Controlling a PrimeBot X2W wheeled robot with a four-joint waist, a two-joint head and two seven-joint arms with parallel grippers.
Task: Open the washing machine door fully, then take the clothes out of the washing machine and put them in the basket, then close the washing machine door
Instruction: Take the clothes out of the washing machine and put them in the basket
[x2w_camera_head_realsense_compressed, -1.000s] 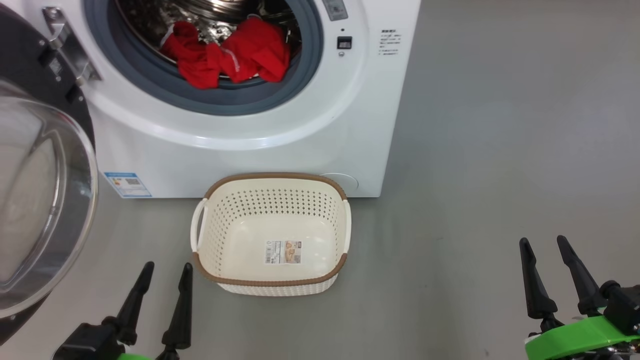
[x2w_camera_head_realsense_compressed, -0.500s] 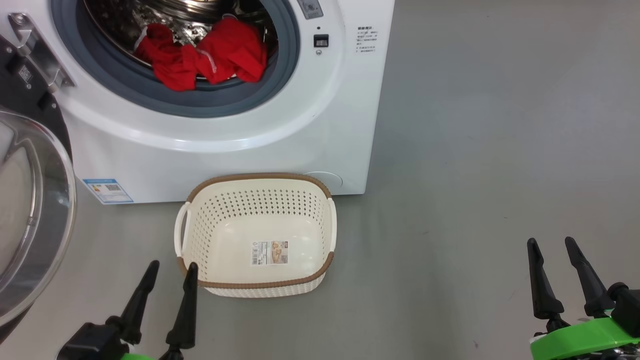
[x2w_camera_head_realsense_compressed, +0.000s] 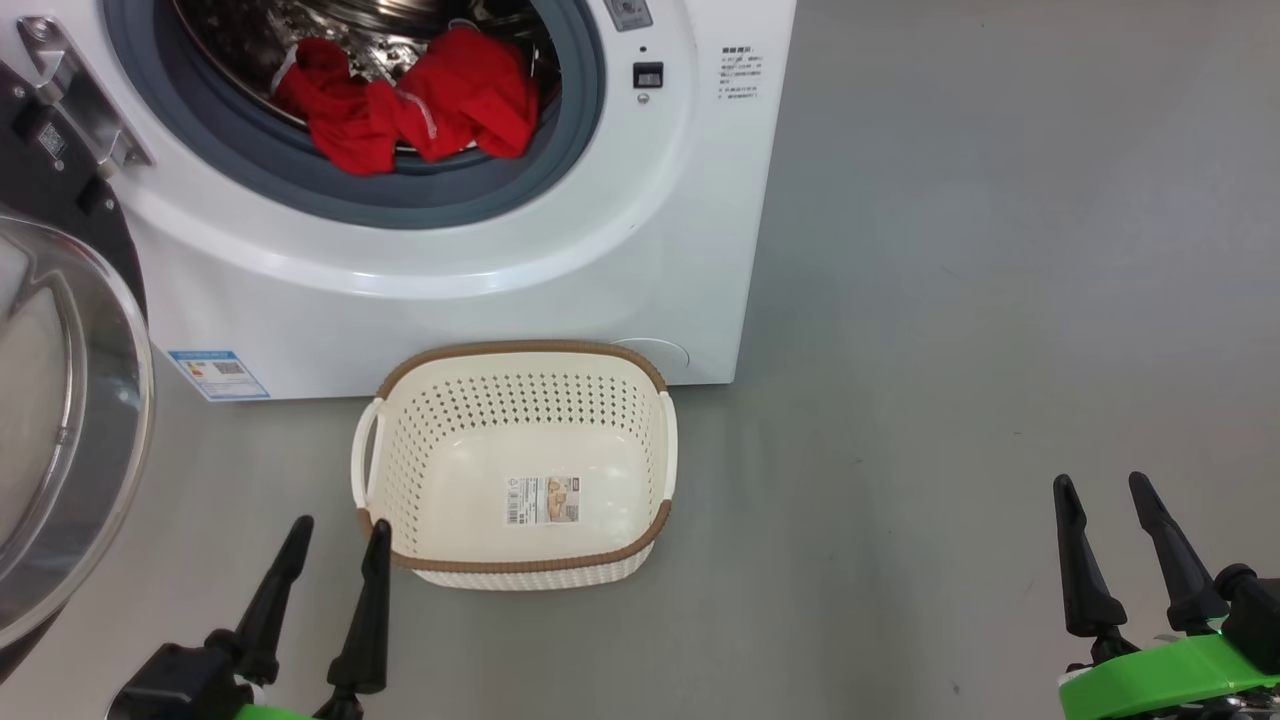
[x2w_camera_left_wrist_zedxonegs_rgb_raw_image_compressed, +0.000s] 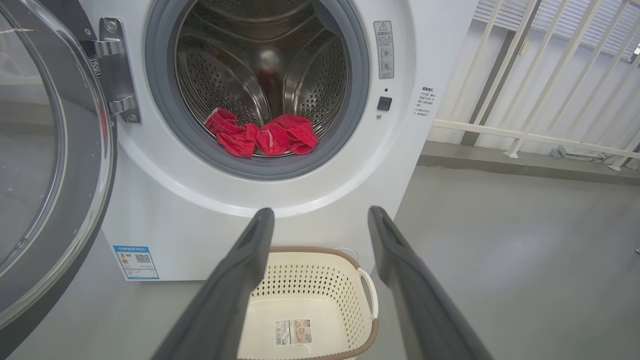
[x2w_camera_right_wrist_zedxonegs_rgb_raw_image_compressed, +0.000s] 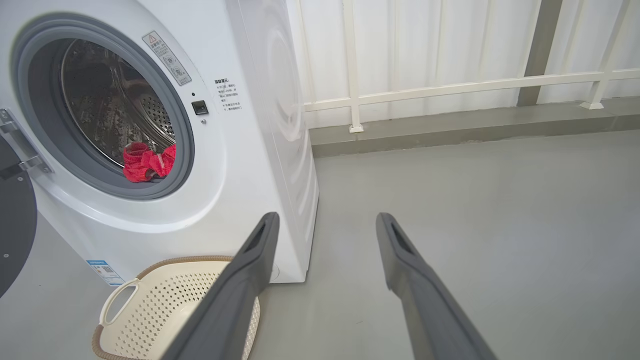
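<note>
The white washing machine (x2w_camera_head_realsense_compressed: 450, 290) stands at the upper left of the head view, its door (x2w_camera_head_realsense_compressed: 60, 420) swung open to the left, glass bowl facing out. Red clothes (x2w_camera_head_realsense_compressed: 410, 100) lie at the drum's front lip, also seen as clothes (x2w_camera_left_wrist_zedxonegs_rgb_raw_image_compressed: 262, 135) and clothes (x2w_camera_right_wrist_zedxonegs_rgb_raw_image_compressed: 147, 162). The cream basket (x2w_camera_head_realsense_compressed: 515, 565) sits on the floor right in front of the machine, with nothing but a sticker inside. My left gripper (x2w_camera_head_realsense_compressed: 335, 535) hangs open just left of the basket's near corner. Far to the right, my right gripper (x2w_camera_head_realsense_compressed: 1100, 490) is open over bare floor.
Grey floor (x2w_camera_head_realsense_compressed: 950, 300) spreads wide to the right of the machine. A white railing (x2w_camera_right_wrist_zedxonegs_rgb_raw_image_compressed: 450, 85) and a low curb run behind it. The open door (x2w_camera_left_wrist_zedxonegs_rgb_raw_image_compressed: 45, 165) takes up the space at the left.
The head camera swung right and then slightly back, so the machine and basket sit further left than a second ago. The left gripper's tips edged a little nearer the basket corner; both grippers stay open.
</note>
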